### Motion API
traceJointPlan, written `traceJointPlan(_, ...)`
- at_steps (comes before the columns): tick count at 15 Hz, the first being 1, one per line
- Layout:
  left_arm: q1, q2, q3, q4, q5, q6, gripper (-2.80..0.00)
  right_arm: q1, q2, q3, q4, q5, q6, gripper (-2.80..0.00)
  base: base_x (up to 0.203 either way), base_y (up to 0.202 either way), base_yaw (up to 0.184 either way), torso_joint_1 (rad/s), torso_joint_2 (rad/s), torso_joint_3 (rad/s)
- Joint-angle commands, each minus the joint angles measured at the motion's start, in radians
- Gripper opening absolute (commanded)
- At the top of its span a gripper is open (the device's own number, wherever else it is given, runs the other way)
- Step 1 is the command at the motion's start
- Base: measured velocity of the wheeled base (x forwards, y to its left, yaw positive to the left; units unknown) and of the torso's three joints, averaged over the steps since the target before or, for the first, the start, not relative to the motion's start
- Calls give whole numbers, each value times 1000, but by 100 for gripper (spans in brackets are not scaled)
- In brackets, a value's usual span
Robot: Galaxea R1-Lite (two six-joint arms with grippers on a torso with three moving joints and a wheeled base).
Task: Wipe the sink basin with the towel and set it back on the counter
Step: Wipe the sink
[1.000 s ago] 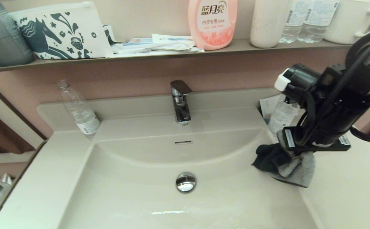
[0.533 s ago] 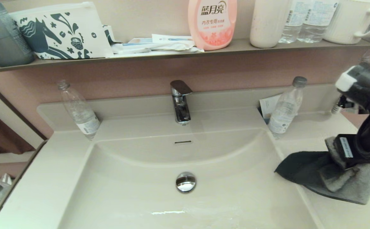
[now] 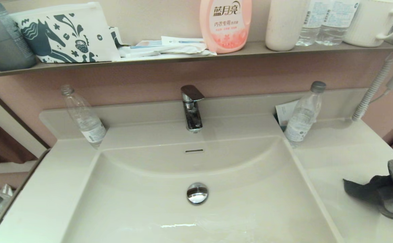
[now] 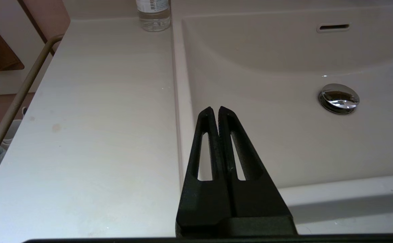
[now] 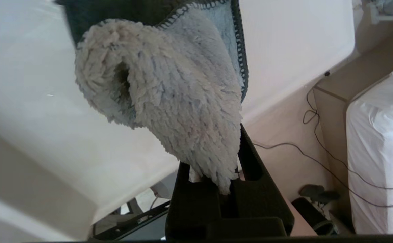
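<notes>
Right tool (image 5: 216, 182) carried towel (image 3: 382, 199) from sink rim onto bench (image 3: 338, 158) — still pinching it. Lower, spread fingers, lift clear. Left tool (image 4: 215, 111) pressed together, idle.

Bystander items around the vanity

Wall shelf (image 3: 169, 60): grey bottle (image 3: 0, 37), horse-print pouch (image 3: 64, 32), flat packets (image 3: 169, 47), pink detergent bottle (image 3: 226, 23), cream tumbler (image 3: 285, 23), two water bottles (image 3: 328, 22), white mug (image 3: 375, 22). Below: chrome faucet (image 3: 191, 108), uncapped clear bottle (image 3: 83, 116), capped clear bottle (image 3: 303, 114) by a paper card (image 3: 284, 111), coiled hose (image 3: 372, 89).
</notes>
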Motion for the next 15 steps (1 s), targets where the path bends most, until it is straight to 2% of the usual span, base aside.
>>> traceJointPlan(1,1,1,0,0,0,0,-280,-38,-14,46,-20,-1,-10,-280,0,0,0,0,0,0)
traceJointPlan(7,0,1,0,0,0,-1,-280,-214,73,132,-192,-5,-74,-280,0,0,0,0,0,0)
traceJointPlan(9,-1,1,0,0,0,0,-280,-240,102,131,-279,-2,-74,-280,0,0,0,0,0,0)
traceJointPlan(10,0,1,0,0,0,0,-280,-241,102,127,-318,5,-70,0,0,0,0,0,0,0)
traceJointPlan(15,0,0,0,0,0,0,-280,-194,35,74,-315,10,-66,0,0,0,0,0,0,0)
